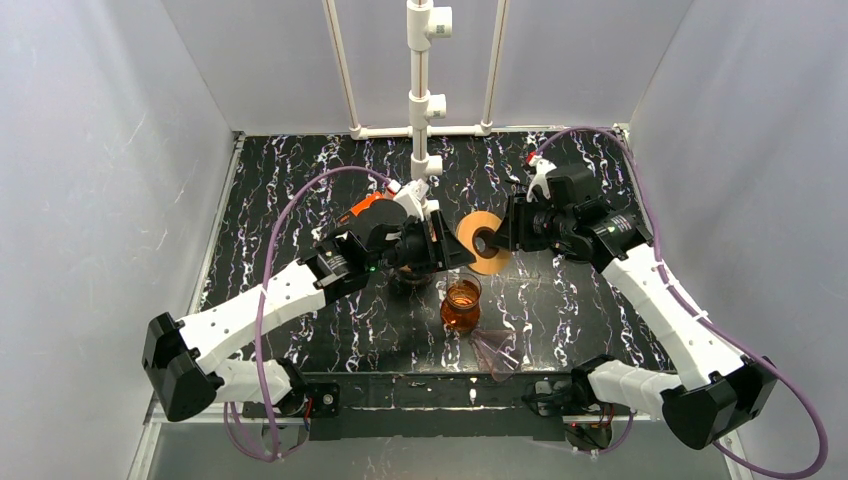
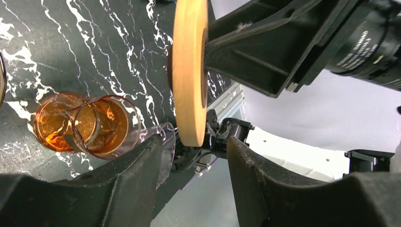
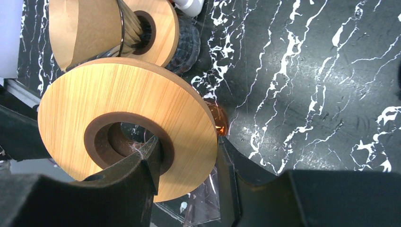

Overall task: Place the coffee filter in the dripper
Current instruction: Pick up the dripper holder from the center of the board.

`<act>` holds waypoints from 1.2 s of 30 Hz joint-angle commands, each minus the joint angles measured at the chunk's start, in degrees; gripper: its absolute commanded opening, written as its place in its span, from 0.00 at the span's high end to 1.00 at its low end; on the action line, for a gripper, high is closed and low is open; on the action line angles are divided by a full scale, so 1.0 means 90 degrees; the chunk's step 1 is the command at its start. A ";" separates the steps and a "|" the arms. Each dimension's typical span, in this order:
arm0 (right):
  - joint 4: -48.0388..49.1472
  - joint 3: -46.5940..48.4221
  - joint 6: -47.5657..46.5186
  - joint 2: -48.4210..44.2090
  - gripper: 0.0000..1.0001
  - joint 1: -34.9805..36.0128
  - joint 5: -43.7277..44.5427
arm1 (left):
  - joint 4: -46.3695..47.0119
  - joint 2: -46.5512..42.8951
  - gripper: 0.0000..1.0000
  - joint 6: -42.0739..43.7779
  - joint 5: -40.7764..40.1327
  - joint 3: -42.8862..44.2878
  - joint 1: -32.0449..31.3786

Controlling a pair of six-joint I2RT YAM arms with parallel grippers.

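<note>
The right gripper [image 3: 189,156] pinches the wooden ring [image 3: 123,99] upright, one finger through its hole, offering up its rim. The left gripper [image 2: 194,144] straddles that rim, jaws half-wide and not touching, likely for a handover.

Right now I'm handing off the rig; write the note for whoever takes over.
Right claw: shut on the wooden ring, one finger through its hole, ring held on edge in the air.
Left claw: open, straddling the ring's rim, no grip.
Paper filters: in their holder.
Amber glass and clear cone: on the table between the arms.
Done: no filter placed.
Left: take a filter and seat it.
</note>
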 commanded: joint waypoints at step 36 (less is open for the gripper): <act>0.0938 -0.0633 0.0607 -0.0615 0.02 0.0042 -0.0103 | -0.0256 -0.1446 1.00 -0.0306 -0.0095 -0.1080 -0.0040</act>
